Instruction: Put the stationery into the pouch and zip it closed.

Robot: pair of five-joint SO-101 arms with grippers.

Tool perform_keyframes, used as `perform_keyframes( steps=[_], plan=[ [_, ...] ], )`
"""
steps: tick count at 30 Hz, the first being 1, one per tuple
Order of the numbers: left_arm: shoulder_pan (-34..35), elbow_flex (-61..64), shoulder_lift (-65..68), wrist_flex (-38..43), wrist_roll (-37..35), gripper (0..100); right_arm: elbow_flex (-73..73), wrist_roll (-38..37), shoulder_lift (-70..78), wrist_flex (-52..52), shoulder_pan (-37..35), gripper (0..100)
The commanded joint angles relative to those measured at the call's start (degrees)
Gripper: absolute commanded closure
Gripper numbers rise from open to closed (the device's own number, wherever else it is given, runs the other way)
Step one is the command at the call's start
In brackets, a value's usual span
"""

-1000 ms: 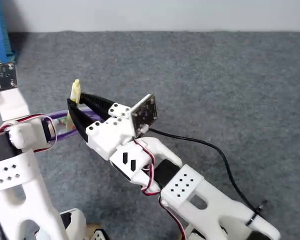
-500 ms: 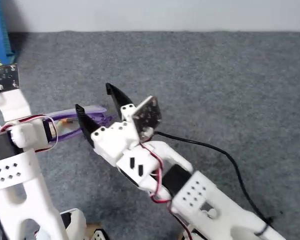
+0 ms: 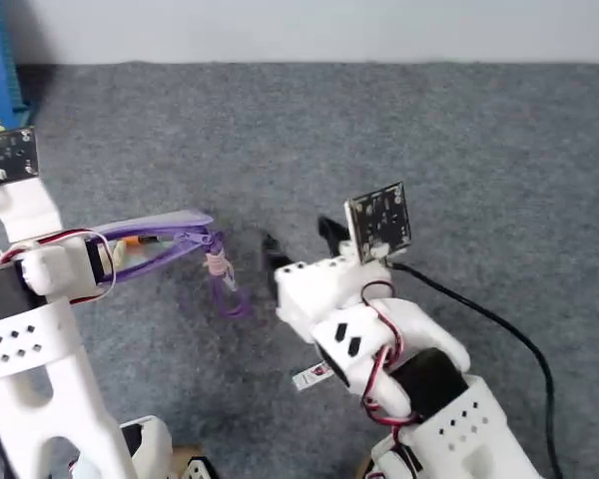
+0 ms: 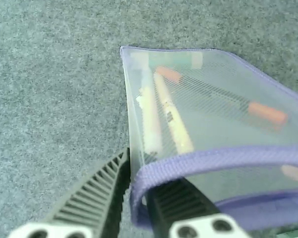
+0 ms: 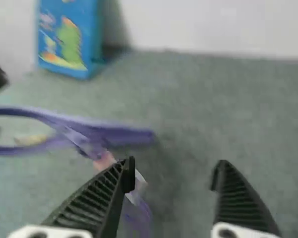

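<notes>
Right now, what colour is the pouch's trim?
Purple trim; best seen in the left wrist view.

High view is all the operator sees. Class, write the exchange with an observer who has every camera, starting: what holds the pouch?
Observer: The left end effector is shut on the purple edge of the pouch.
Operator: What is inside?
Observer: Two pale pens, side by side.
Operator: Is the right end effector carrying anything?
Observer: No. The right end effector is open and holds nothing.
</notes>
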State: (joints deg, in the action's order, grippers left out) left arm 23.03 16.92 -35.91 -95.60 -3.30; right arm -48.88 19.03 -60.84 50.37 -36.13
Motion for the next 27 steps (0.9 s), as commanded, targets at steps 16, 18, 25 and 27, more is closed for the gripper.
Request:
perform_keyframes(
  steps=[16,18,25,27],
  plan=[
    [-0.18,-0.31,-1.14,0.97,0.44,99,0.62,12.66,26.68,23.52,1.45,94.3],
    [-0.18,-0.31,-1.14,0.97,0.44,99,0.62,12.57,29.76,23.25,1.27,93.7],
    [-0.18,-0.22,-1.14,1.14,0.44,99,0.7,12.84,35.47,23.43,-1.45,77.2],
    [-0.18,-0.22,-1.14,1.14,0.44,99,0.7,14.07,35.91,23.34,-2.86,74.5]
  ],
)
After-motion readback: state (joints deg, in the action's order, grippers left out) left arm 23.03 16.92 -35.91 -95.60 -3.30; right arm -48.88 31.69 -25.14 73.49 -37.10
